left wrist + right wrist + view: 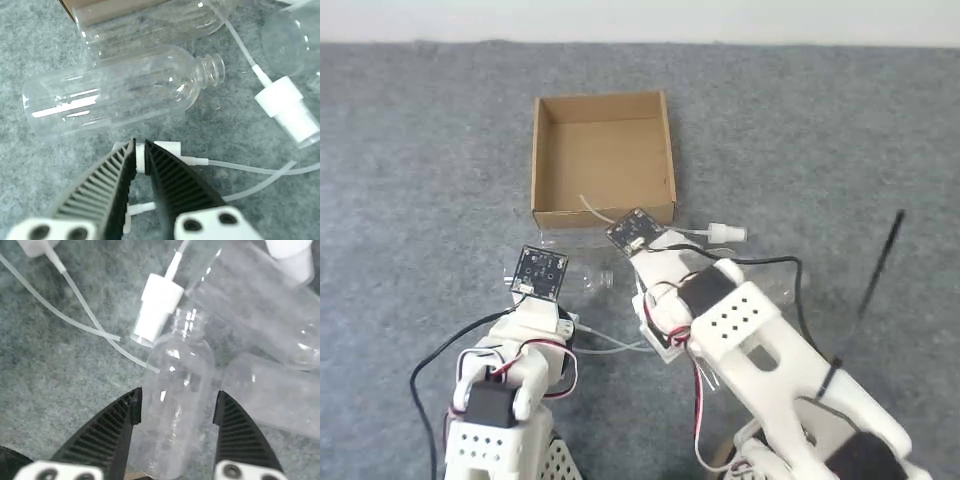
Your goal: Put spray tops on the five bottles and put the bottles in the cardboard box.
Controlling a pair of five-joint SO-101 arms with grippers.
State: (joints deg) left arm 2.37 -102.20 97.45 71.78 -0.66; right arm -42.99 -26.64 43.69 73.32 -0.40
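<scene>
Place: a robotics test bench, to judge by the gear on show.
Surface: grey carpet-like covering (840,130), with a pale wall (640,20) along its far edge.
Equipment: a white plastic arm (500,430) beside a second arm (760,340), with bare circuit boards (540,270) and loose cables (798,285).
Props: a plain cardboard box (603,215) and clear bottles (115,95) lying on the covering.

Open cardboard box (603,160); spray top (727,233) near its corner.

A grey carpet (420,150) (coarse, felt-like) spreads up to a pale wall (640,20).
</scene>
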